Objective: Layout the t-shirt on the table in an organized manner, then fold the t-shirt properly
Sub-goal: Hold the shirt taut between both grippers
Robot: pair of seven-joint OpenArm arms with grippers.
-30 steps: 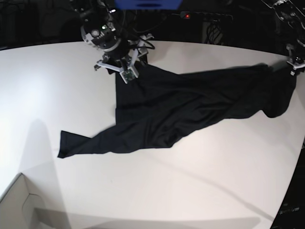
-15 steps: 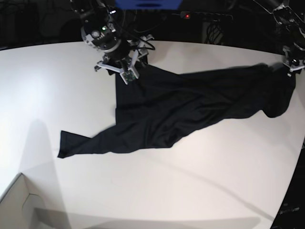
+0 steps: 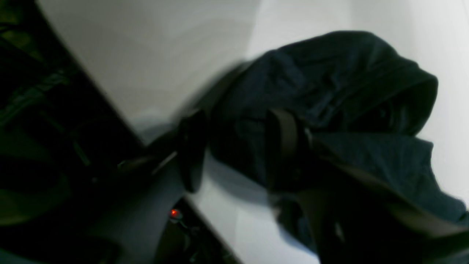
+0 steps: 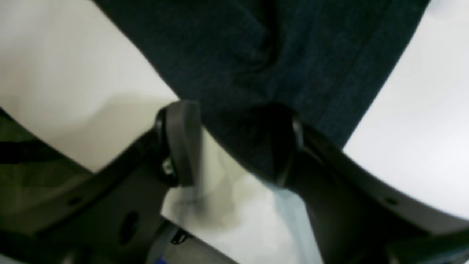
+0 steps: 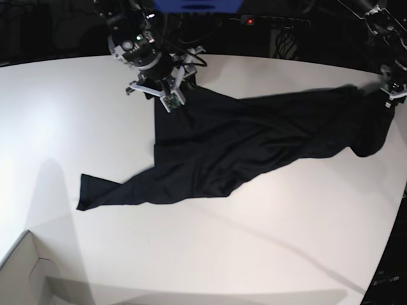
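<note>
The black t-shirt [image 5: 241, 146] lies stretched and wrinkled across the white table [image 5: 254, 254], with one sleeve end near the front left. My right gripper [image 5: 166, 95] stands at the shirt's back left corner. In the right wrist view that gripper [image 4: 234, 145] is open, and the shirt's corner [image 4: 256, 44] lies between the jaws against one finger. My left gripper [image 5: 393, 89] is at the shirt's far right end. In the left wrist view it [image 3: 238, 148] is part open with a bunch of the shirt [image 3: 329, 73] between its jaws; the picture is blurred.
A pale cardboard box corner [image 5: 25, 273] sits at the front left. The table's curved edge [image 5: 388, 241] runs down the right side. Dark clutter with cables and a red light [image 5: 250, 21] lies behind the table.
The left arm at the far right has shifted a little. The shirt and the right arm look unchanged.
</note>
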